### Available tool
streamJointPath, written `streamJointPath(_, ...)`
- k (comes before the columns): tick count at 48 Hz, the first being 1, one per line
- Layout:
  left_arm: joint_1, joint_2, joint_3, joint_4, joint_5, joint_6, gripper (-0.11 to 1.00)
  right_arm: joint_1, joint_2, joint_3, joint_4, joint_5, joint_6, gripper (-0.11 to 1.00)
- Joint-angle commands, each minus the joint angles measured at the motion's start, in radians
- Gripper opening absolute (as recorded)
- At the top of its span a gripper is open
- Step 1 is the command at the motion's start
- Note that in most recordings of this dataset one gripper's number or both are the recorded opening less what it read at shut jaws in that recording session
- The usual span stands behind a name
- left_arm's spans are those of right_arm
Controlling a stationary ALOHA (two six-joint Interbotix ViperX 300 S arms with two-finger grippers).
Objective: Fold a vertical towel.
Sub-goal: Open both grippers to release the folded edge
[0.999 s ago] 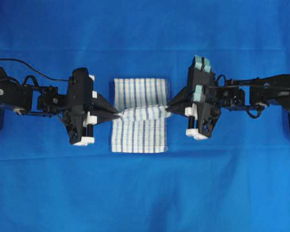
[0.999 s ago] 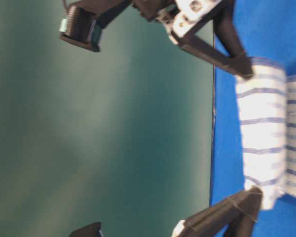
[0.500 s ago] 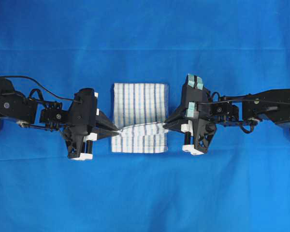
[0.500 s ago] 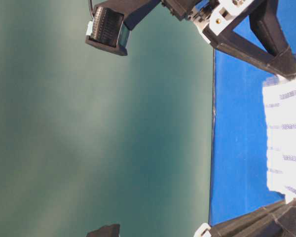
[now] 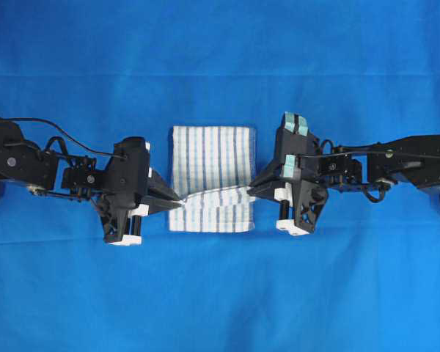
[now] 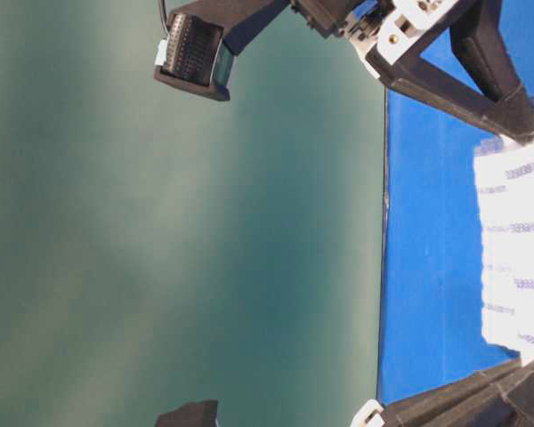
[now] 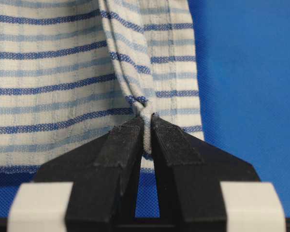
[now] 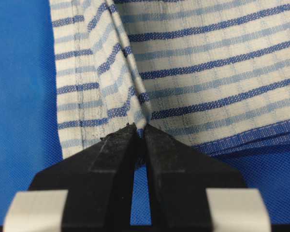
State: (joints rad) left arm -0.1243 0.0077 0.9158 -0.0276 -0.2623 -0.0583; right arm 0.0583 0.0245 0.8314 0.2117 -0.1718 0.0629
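Both grippers have carried the towel's (image 5: pixel 211 178) far edge toward its near edge. A second ago the lifted edge sat around mid-towel, half a second ago it was well down toward the near edge, and now it has barely moved further — travel has about stopped. Judged from this, the fold is nearly laid and the release is what remains; the carried edge sits a bit short of the near edge, so alignment looks close but not flush.

Towel lies at the middle of the blue cloth (image 5: pixel 220 293) covering the table, stripes running lengthwise, top layer draped over the lower one.

Left gripper (image 5: pixel 177 201) pinches the towel's left-hand side edge, low over the cloth, arm reaching in from outside the towel. Left wrist view shows the jaws clamped on a bunched twist of fabric (image 7: pixel 146 126) — tight, no gap beyond the cloth thickness.

Right gripper (image 5: pixel 252 188) mirrors it on the opposite side edge, jaws likewise closed on a pinched ridge of towel (image 8: pixel 139 129). Both wrists slant down, fingers pointing inward at each other across the towel. The table-level view shows large parts of the dark grippers either side of the white cloth (image 6: pixel 516 258), fairly sharp.
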Motion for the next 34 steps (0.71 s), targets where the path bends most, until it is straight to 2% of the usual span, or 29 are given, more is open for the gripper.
streamJointPath(1,-0.008,-0.006,-0.012,-0.002,-0.005,0.002,0.05,0.003,-0.005,-0.017,0.003,0.002,0.002,0.08)
streamJointPath(5,-0.006,-0.005,-0.017,-0.002,-0.008,0.002,0.05,0.005,0.000,-0.026,0.003,0.002,0.002,0.10)
streamJointPath(12,-0.006,-0.005,-0.017,-0.002,-0.009,0.000,0.06,0.011,0.003,-0.035,0.002,0.003,-0.002,0.51)
streamJointPath(14,-0.006,-0.006,-0.015,-0.003,-0.009,0.000,0.12,0.014,0.003,-0.035,0.002,0.005,-0.002,0.62)
streamJointPath(15,-0.006,-0.008,-0.017,-0.003,-0.008,0.000,0.19,0.015,0.003,-0.035,0.002,0.006,-0.002,0.65)
streamJointPath(24,-0.006,-0.021,-0.017,-0.002,0.005,0.002,0.75,0.028,-0.018,-0.037,0.002,0.009,0.000,0.61)
streamJointPath(26,-0.006,-0.026,-0.015,-0.003,0.014,0.003,0.82,0.031,-0.028,-0.037,0.002,0.011,0.000,0.62)
streamJointPath(28,-0.006,-0.035,-0.017,-0.002,0.029,0.003,0.84,0.038,-0.038,-0.038,0.002,0.014,0.000,0.62)
streamJointPath(34,-0.006,-0.072,-0.020,-0.003,0.075,0.003,0.77,0.069,-0.089,-0.052,0.002,0.040,0.000,0.61)
